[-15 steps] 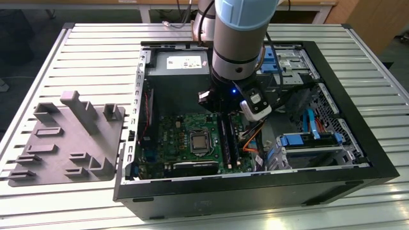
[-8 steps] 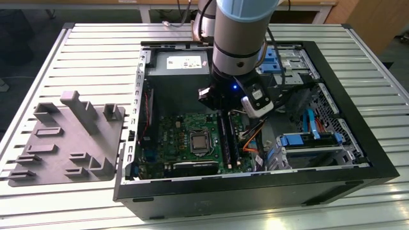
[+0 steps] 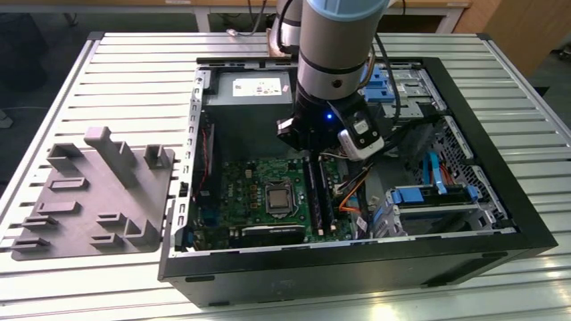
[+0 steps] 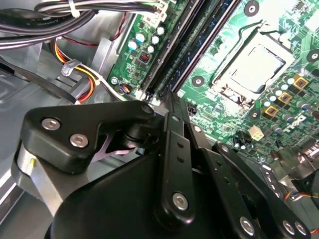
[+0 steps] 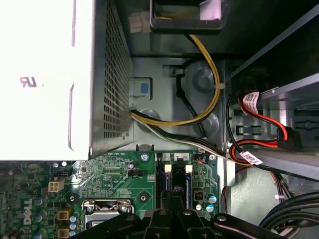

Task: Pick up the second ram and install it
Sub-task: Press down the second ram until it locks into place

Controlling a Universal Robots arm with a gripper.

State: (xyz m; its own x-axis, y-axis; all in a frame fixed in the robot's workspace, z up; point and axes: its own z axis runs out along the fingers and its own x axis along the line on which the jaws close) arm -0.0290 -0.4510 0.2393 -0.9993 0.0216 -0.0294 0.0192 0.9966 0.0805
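Open computer case (image 3: 499, 241) beside grey holder tray (image 3: 89, 200) on slatted table (image 3: 134, 60).

1. I see open room over the motherboard (image 3: 267, 194) at lower centre of the exterior view.
2. Cables (image 3: 357, 194) and the drive cage (image 3: 437, 200) crowd the case's right half.
3. The power supply (image 3: 254, 87) blocks the upper part.
4. The desk (image 3: 134, 73) at upper left lies bare.

The green motherboard (image 5: 124, 179) lies below the perforated metal power supply box (image 5: 60, 79). Two memory slots (image 5: 175, 184) run side by side on the board, each ending in a white clip. The black gripper (image 5: 174, 219) sits over the slots. Beside it, the processor socket (image 5: 107, 209) is partly visible. Yellow and black cables (image 5: 199, 114) curve from the power supply across the case wall. Red cables (image 5: 264, 124) lie near the drive bay.
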